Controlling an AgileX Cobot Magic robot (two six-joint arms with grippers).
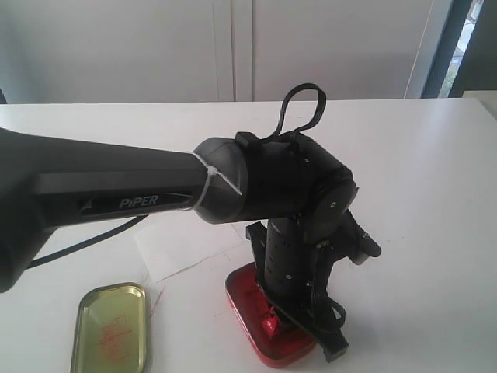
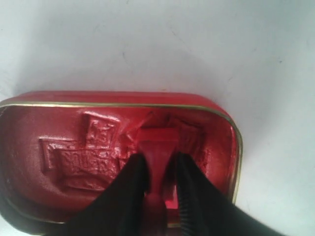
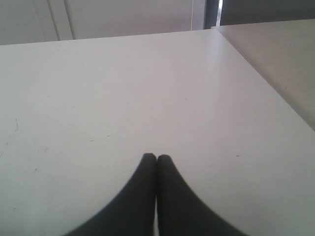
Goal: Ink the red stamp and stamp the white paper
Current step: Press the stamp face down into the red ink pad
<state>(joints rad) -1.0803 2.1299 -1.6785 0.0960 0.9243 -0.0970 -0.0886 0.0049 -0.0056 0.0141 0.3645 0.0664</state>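
The left gripper point(image 2: 160, 166) clamps the stamp point(image 2: 156, 146) in the tin point(image 2: 118, 98), lid point(image 1: 109, 326) at its 9 o'clock. The right gripper point(image 3: 156, 160) is pressed together.

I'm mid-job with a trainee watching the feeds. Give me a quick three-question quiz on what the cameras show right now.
1. True or false: the left tool grips the red stamp by its handle, inside the open red tin.
2. Pick one. The right tool is: A, open and empty; B, shut and empty; C, shut on a tin.
3. Fill in: in the exterior view, the gold-green lid lies to the ____ of the red tin.

Key: 1 true; 2 B; 3 left.
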